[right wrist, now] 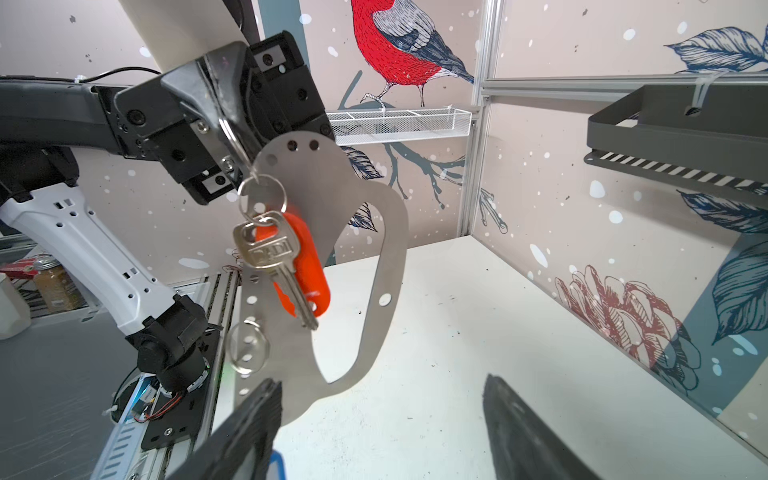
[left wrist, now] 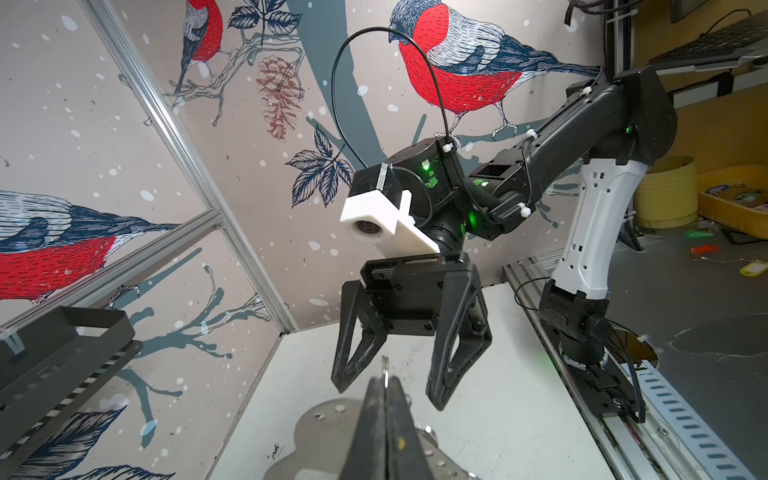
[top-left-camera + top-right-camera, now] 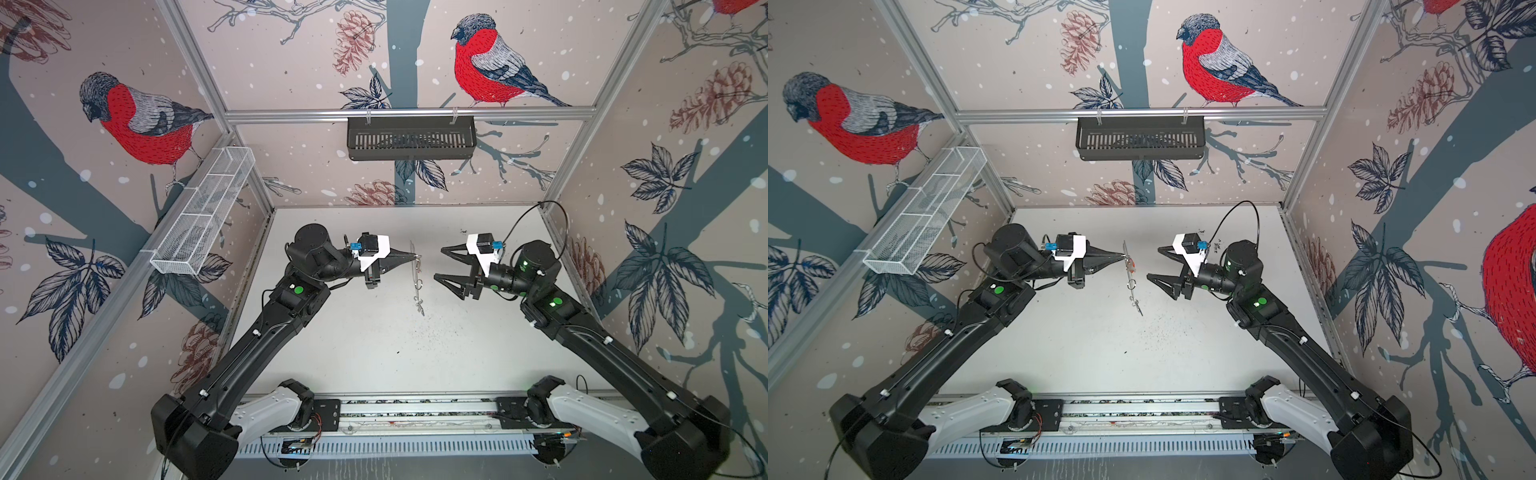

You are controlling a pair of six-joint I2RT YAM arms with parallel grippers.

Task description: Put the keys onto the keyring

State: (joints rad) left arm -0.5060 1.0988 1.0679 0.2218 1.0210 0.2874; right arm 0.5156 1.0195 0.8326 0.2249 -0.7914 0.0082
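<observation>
Pinching shut on the flat grey D-shaped keyring plate (image 1: 332, 195), my left gripper (image 3: 410, 260) held it aloft. Just below my grip, a silver key (image 1: 268, 249) with a red-orange oblong plastic tag (image 1: 311, 272) hung from its small metal ring (image 1: 262, 195). Facing it, my right gripper (image 3: 439, 262) stood spread, empty.

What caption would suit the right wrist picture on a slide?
Left gripper holds up the keyring, a key with red-orange tag hanging from one ring, before the open right gripper.
</observation>
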